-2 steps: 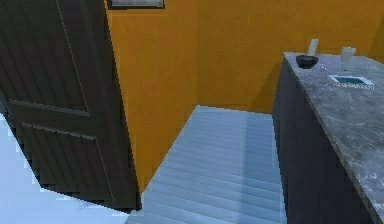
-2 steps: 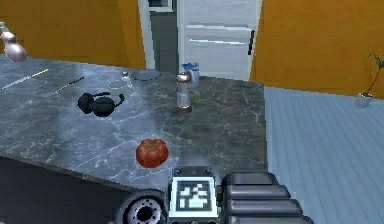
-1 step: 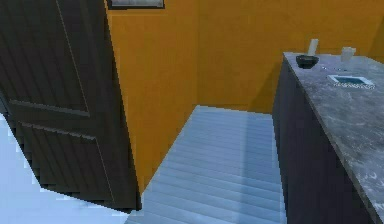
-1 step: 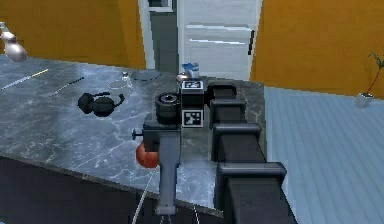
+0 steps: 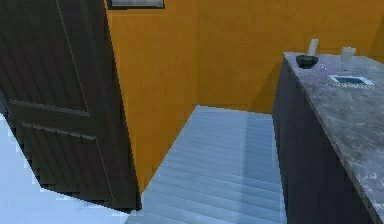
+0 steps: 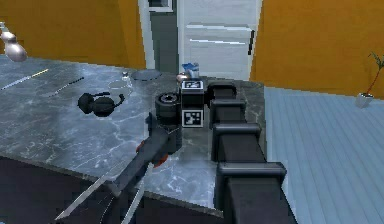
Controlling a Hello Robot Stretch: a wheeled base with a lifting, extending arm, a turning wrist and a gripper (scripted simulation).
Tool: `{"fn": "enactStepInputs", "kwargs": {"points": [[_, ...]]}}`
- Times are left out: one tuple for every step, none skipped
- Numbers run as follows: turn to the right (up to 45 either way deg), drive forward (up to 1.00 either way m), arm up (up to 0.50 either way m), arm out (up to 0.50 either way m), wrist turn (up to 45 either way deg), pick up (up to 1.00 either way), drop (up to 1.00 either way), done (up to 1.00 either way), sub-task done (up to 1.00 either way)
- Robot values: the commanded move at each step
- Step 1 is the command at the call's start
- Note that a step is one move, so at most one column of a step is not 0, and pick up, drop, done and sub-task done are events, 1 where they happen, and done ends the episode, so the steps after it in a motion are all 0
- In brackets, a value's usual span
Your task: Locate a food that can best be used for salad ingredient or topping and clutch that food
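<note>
Food for salad not yet spotted; search step.
End effector by counter, grip state impossible to tell; next needs scanning elsewhere.

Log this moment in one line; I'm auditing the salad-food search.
stage: search | gripper at marble countertop, load unclear | dark round item on countertop | white door beyond

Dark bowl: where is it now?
Forward view's upper right: the dark bowl sits at the far end of the stone counter, beside a pale upright object, near the orange wall.
</note>
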Motion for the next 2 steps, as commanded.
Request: {"fn": "enactStepInputs", "kwargs": {"points": [[0.0, 0.0, 0.0, 0.0, 45.0, 0.0, 0.0, 0.0, 0.0], [0.0, 0.0, 0.0, 0.0, 45.0, 0.0, 0.0, 0.0, 0.0]]}}
